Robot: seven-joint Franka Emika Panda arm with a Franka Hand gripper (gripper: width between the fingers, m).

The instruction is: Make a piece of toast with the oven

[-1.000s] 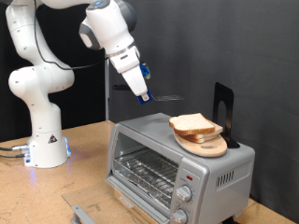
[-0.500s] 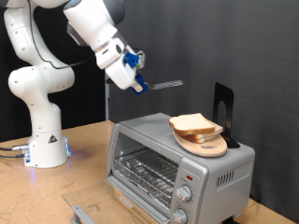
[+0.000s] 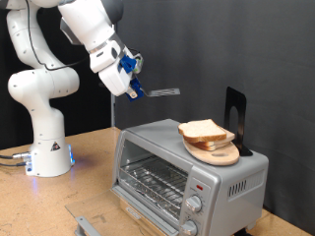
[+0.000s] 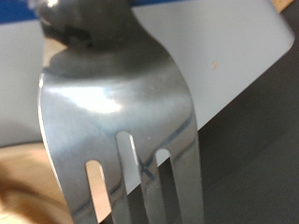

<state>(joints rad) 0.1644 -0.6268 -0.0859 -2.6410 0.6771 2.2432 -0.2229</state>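
we're holding a fork in the gripper, fingers closed on it | toast sitting on plate atop oven, at 4 o'clock from the fork | oven door hanging open

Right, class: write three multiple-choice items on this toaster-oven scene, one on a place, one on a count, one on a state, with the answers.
1. Where is the slice of bread?
A. on the wire rack
B. on the wooden plate on top of the toaster oven
C. on the table

2. How many round knobs show on the toaster oven's front panel?
A. two
B. four
C. none

3. What is the hand holding?
A. the bread
B. nothing
C. a metal fork

Answers:
1 B: the slice of bread lies on the wooden plate atop the toaster oven.
2 A: two knobs show.
3 C: the hand grips the fork, raised above the oven.
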